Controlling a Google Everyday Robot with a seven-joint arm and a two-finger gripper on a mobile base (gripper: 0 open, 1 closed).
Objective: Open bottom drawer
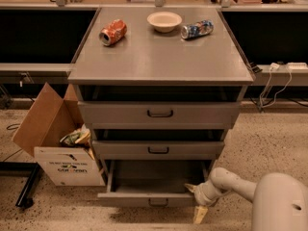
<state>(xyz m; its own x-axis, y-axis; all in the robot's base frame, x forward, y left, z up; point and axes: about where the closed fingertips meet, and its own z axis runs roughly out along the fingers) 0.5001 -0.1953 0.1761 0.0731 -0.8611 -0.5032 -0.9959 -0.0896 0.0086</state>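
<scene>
Gripper [195, 202]: low at the cabinet's foot, at the right end of the bottom drawer [144, 199]. Its two tan fingers [199, 214] stand clearly apart. The upper one reaches in over the drawer's right front corner, behind the front panel. The lower one points down and outward in front of the panel, towards the floor. The panel's right end lies between them. Whether either finger actually presses on the metal cannot be told. Nothing else sits in the gripper. The pale arm [236, 184] runs back to the right into the rounded robot body [281, 203] at the lower right corner.

Bottom drawer: lowest of three in the grey cabinet [159, 61], pulled well forward of the other two fronts, its dark interior exposed. Its small black loop handle [158, 202] sits at the middle of the front, well left of the gripper and untouched.

Middle drawer [158, 149] and top drawer [160, 113]: each shows a dark gap above its front.

Cabinet top: a red can [113, 32] lying on its side at the left, a pale bowl [164, 20] upright at rear centre, and a blue can [197, 29] on its side just right of the bowl.

Floor, left of the cabinet: an open cardboard box [53, 143] with mixed contents, beside the cabinet's lower left.
</scene>
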